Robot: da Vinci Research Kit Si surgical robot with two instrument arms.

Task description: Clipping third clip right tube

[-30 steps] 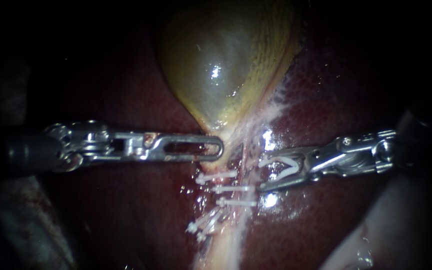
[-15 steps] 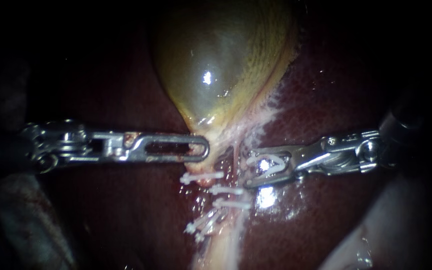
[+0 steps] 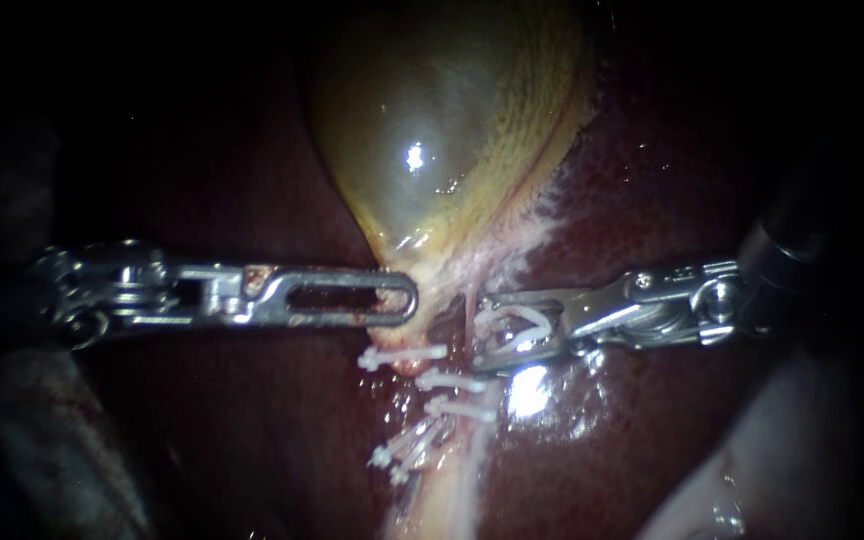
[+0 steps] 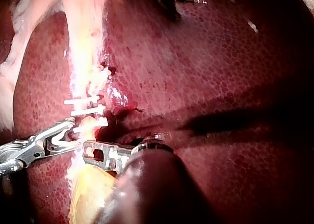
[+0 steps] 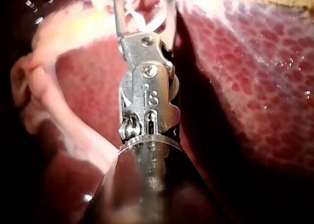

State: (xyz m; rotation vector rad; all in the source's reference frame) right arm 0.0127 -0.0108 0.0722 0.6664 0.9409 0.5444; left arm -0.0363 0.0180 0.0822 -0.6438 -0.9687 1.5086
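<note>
1. Now right instrument [image 3: 480, 333] sits closer in than half a second ago, shifted toward 9 o'clock; its jaws grasp the loaded clip [image 3: 517, 325], spread wide.
2. Target: right tube [image 3: 468, 318] at the jaw mouth, 6 o'clock of the gallbladder [image 3: 432, 130]; not yet straddled, I judge.
3. Retraction: left instrument [image 3: 402, 300] stays clamped on gallbladder neck.
4. Note: placed clips [image 3: 452, 381] at 7 o'clock of the jaws.
</note>
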